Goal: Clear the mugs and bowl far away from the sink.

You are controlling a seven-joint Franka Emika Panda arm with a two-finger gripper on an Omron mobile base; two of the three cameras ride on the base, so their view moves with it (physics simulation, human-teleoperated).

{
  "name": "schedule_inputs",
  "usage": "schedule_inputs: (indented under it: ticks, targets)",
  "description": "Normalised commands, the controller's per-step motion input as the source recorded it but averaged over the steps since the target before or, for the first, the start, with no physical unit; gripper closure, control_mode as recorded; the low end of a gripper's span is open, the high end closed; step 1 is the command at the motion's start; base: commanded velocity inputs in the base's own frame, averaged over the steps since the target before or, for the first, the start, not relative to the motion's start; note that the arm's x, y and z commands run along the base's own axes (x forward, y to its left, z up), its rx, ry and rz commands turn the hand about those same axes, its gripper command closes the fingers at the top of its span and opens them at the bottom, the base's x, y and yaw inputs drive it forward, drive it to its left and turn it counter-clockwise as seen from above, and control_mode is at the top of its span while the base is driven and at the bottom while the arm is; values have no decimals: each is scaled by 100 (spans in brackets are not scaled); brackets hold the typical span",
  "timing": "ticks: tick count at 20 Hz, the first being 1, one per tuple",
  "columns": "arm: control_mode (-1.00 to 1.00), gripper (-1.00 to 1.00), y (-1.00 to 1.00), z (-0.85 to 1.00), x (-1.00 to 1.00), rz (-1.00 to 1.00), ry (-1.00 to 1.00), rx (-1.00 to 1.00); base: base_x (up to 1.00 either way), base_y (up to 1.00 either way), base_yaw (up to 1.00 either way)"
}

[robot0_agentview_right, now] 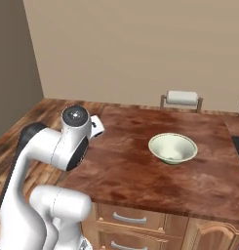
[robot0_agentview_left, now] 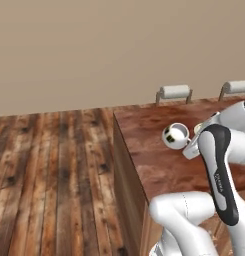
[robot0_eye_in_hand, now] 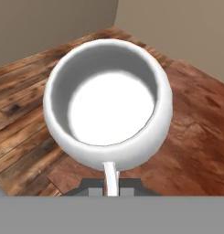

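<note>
My gripper (robot0_eye_in_hand: 111, 186) is shut on the thin handle of the patterned white rounded mug (robot0_eye_in_hand: 109, 107). The mug hangs above the wooden counter (robot0_eye_in_hand: 195, 137) near its corner, with the plank floor beyond it. In the left base view the white mug (robot0_agentview_left: 175, 136) hovers over the left part of the counter, just ahead of my gripper (robot0_agentview_left: 190, 148). The wide pale green-cream bowl (robot0_agentview_right: 172, 148) stands upright on the counter, well to the right of my arm. The sink is out of view.
The padded backrest of a stool shows behind the counter's back edge, and a second one (robot0_agentview_left: 236, 87) sits further right. Wooden floor (robot0_agentview_left: 54, 170) lies left of the counter (robot0_agentview_left: 144, 125). Drawers (robot0_agentview_right: 130, 218) front the cabinet.
</note>
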Motion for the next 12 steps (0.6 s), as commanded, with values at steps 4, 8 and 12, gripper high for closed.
schedule_inputs:
  ticks: [4, 8, 12]
  targets:
    - [100, 100, 0, 0, 0, 0, 0, 0, -3, -3, 0]
    - [100, 100, 0, 0, 0, 0, 0, 0, -34, -30, -2]
    - [100, 100, 0, 0, 0, 0, 0, 0, -35, -55, -9]
